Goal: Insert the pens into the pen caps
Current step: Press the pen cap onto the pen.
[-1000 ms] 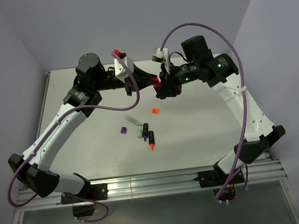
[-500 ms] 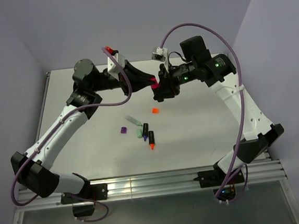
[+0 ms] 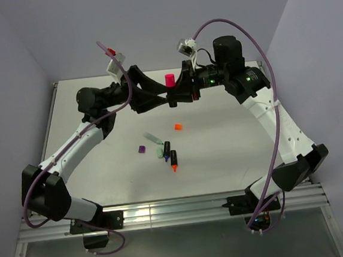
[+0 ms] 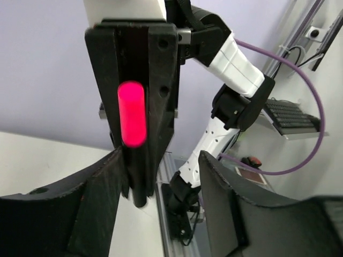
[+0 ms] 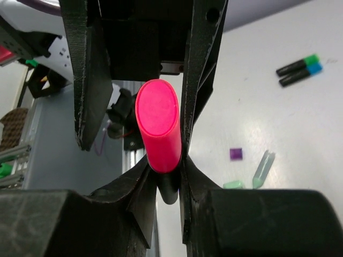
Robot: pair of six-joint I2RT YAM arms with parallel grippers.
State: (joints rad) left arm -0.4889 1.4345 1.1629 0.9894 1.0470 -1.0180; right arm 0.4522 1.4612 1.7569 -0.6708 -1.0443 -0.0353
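Observation:
A pink pen cap (image 3: 169, 80) sits on a black pen (image 4: 140, 184), upright above the table's far middle. My right gripper (image 3: 179, 93) is shut on this pen, its fingers (image 5: 195, 176) pinching the barrel and the cap's lower end (image 5: 158, 126). My left gripper (image 3: 161, 95) is open, with its fingers (image 4: 102, 203) standing on either side of the pen and apart from it. Loose on the table lie an orange cap (image 3: 178, 127), a purple cap (image 3: 141, 149), a green cap (image 3: 160, 154), a pale teal piece (image 3: 153, 137), an orange-tipped pen (image 3: 173, 160) and a black pen (image 3: 166, 147).
Two black pens with green and blue tips (image 5: 300, 68) lie side by side in the right wrist view. Purple cables (image 3: 260, 48) loop over both arms. A metal rail (image 3: 166, 210) runs along the table's near edge, and walls close in at the back and sides.
My left gripper has opened and let go of the pink cap. Both wrists have lifted and turned, and the capped pen now stands upright in the right gripper.

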